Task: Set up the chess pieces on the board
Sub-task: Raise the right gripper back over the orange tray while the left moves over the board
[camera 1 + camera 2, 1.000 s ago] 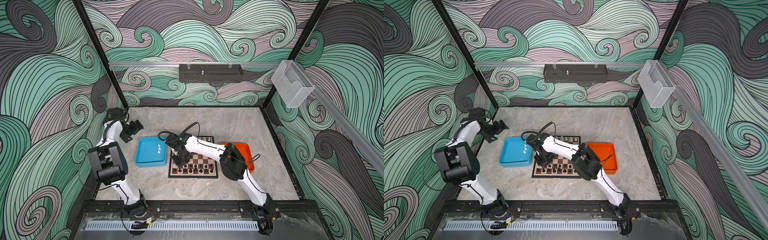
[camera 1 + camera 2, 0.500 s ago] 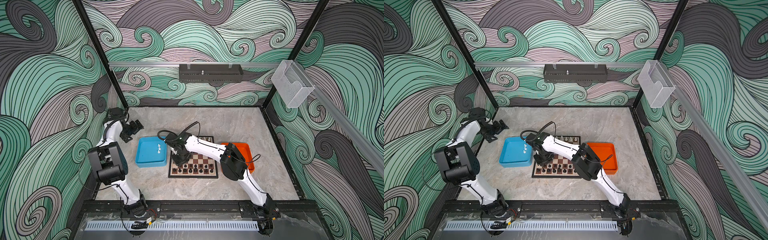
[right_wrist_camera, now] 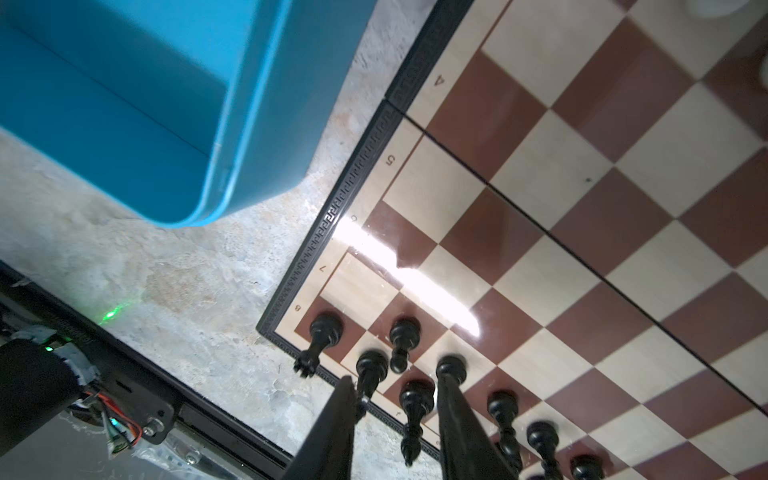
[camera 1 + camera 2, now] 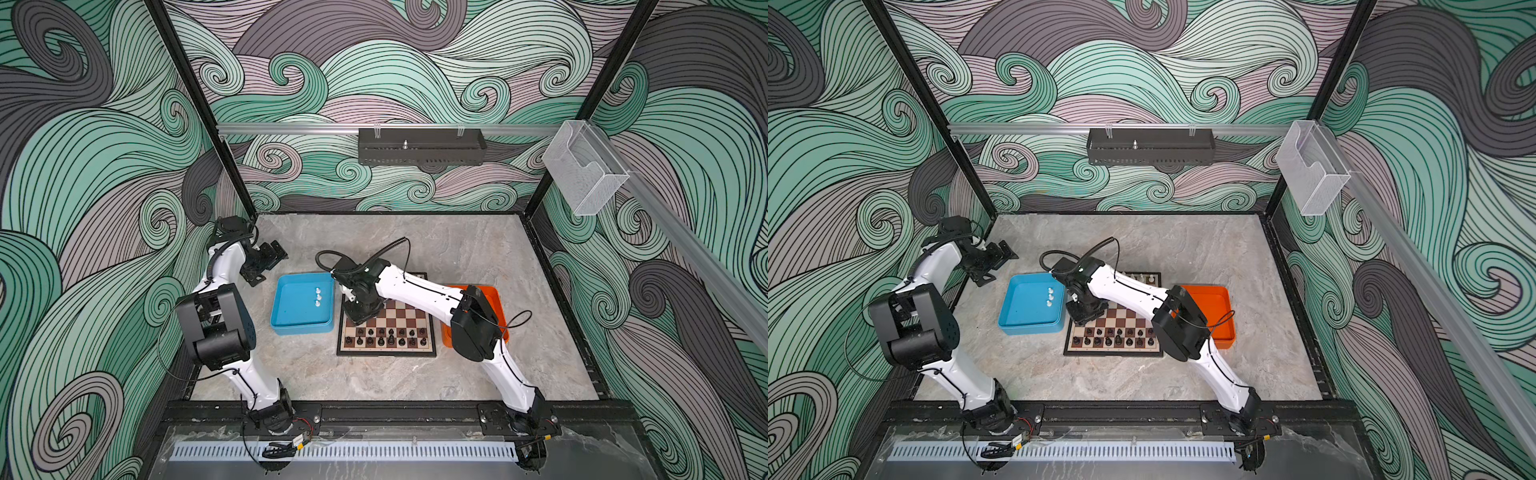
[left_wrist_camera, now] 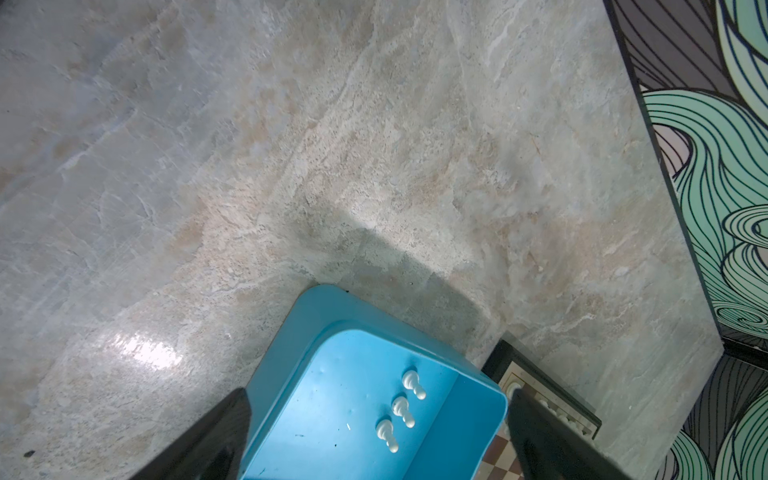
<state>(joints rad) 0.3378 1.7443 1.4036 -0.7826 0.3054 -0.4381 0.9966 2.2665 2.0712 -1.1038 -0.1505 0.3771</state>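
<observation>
— Trays crowd the board, don't they?
— Yes. Blue tray sits just beside its left edge, a thin strip of desk between them; orange tray lies close at the right side, partly behind a black elbow joint.
— What blocks the view?
— Right arm stretches over the board's far half and hides much of it in both top views.
— End effectors?
— Right end effector hangs over the board's left side, just behind the black rows, fingers a little apart and clamped on nothing; a black piece shows through the gap. Left end effector hovers off the blue tray's far left corner, spread wide, empty.
— Room to move?
— Open desk behind the board and in front, up to the black rail at the near edge.
— Chess pieces?
— Black chess pieces stand upright in two rows along the near edge. White chess pieces show at the far edge. Three white pieces stand in a short line inside the blue tray, near its right wall.
</observation>
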